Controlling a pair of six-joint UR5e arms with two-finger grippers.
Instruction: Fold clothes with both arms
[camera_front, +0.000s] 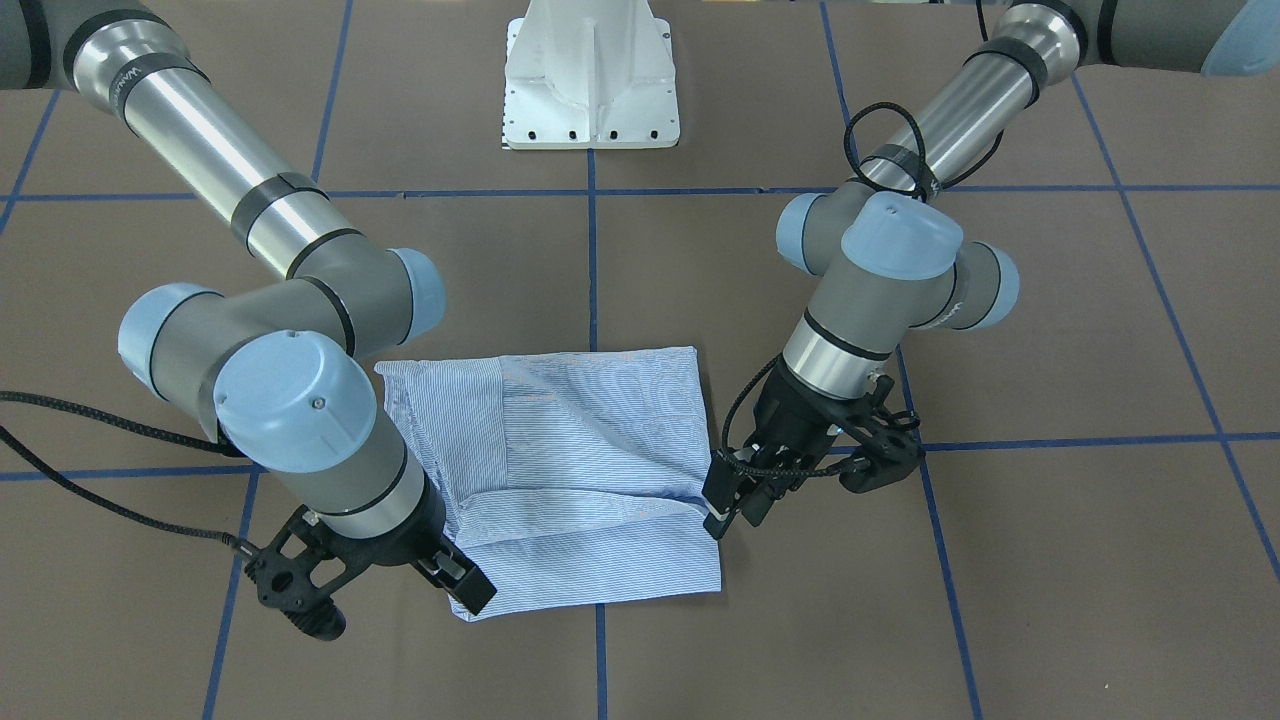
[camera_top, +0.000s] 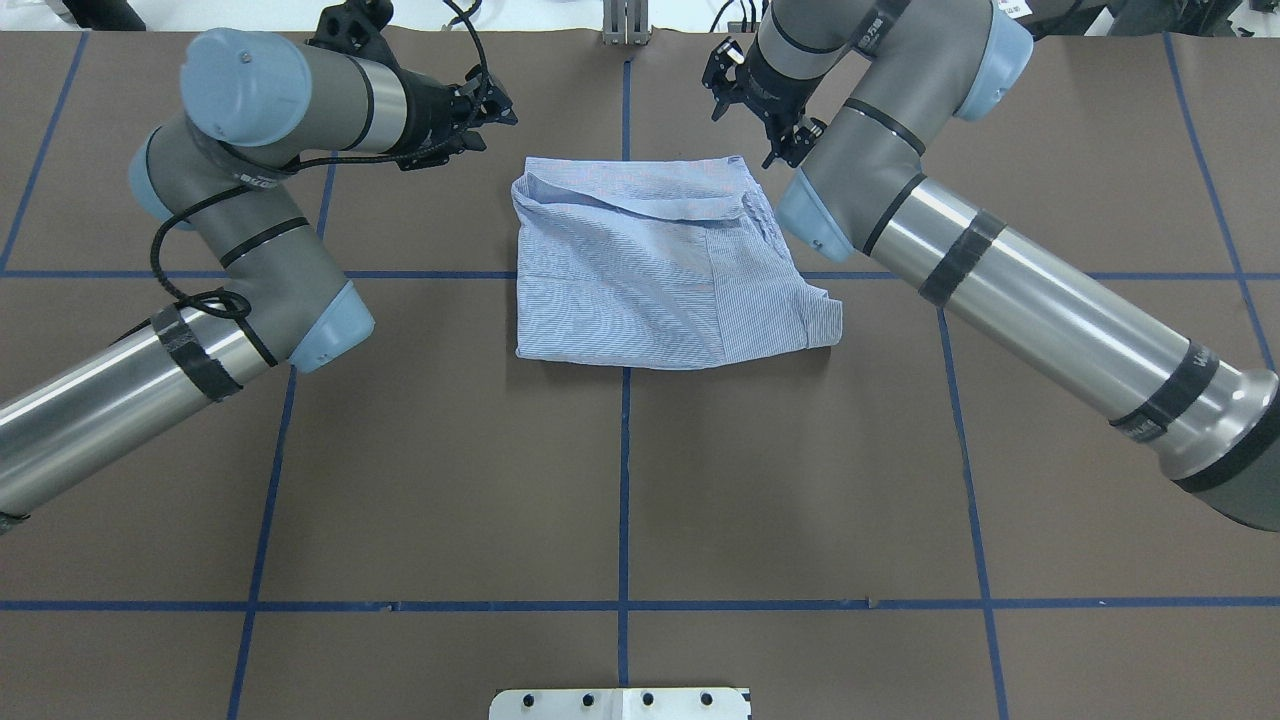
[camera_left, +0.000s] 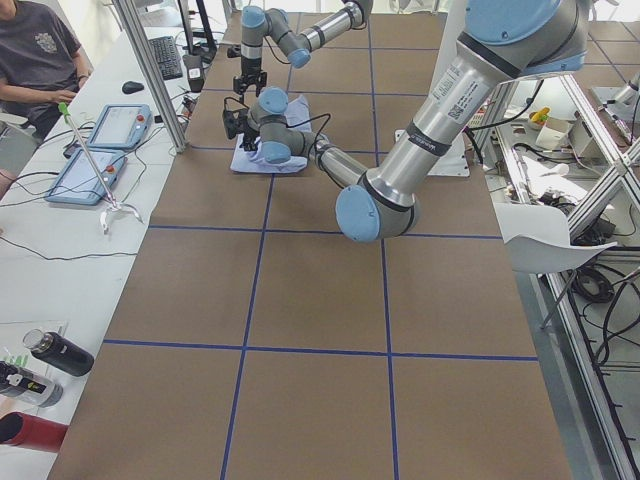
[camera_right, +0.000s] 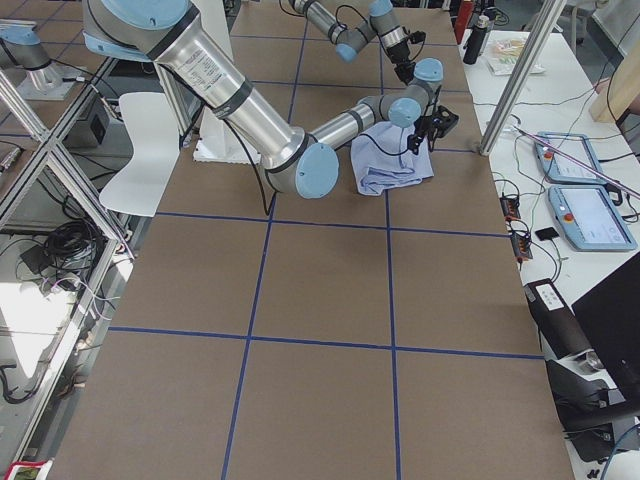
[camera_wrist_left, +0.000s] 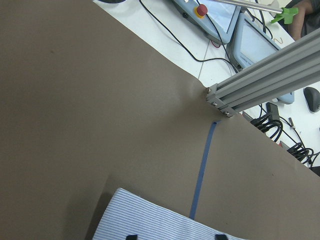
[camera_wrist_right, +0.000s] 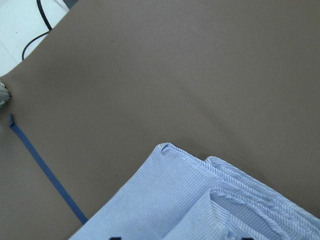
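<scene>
The light blue and white striped shirt (camera_front: 590, 470) lies folded into a rough rectangle on the brown table, a cuffed part sticking out on one side; it also shows in the overhead view (camera_top: 650, 260). My left gripper (camera_front: 728, 505) is well above the table near the shirt's side edge, by a raised fold. Its fingertips (camera_wrist_left: 131, 236) stand apart over cloth: open. My right gripper (camera_front: 468, 592) is at the opposite corner on the operators' side. Its fingertips (camera_wrist_right: 115, 238) stand apart over the shirt corner (camera_wrist_right: 165, 150): open.
The white pedestal base (camera_front: 592, 75) stands behind the shirt. Blue tape lines (camera_top: 624, 480) grid the table. An aluminium frame post (camera_wrist_left: 260, 85) stands at the table's far edge. Control tablets (camera_left: 100, 150), bottles (camera_left: 55, 352) and a seated person (camera_left: 35, 50) are beyond it.
</scene>
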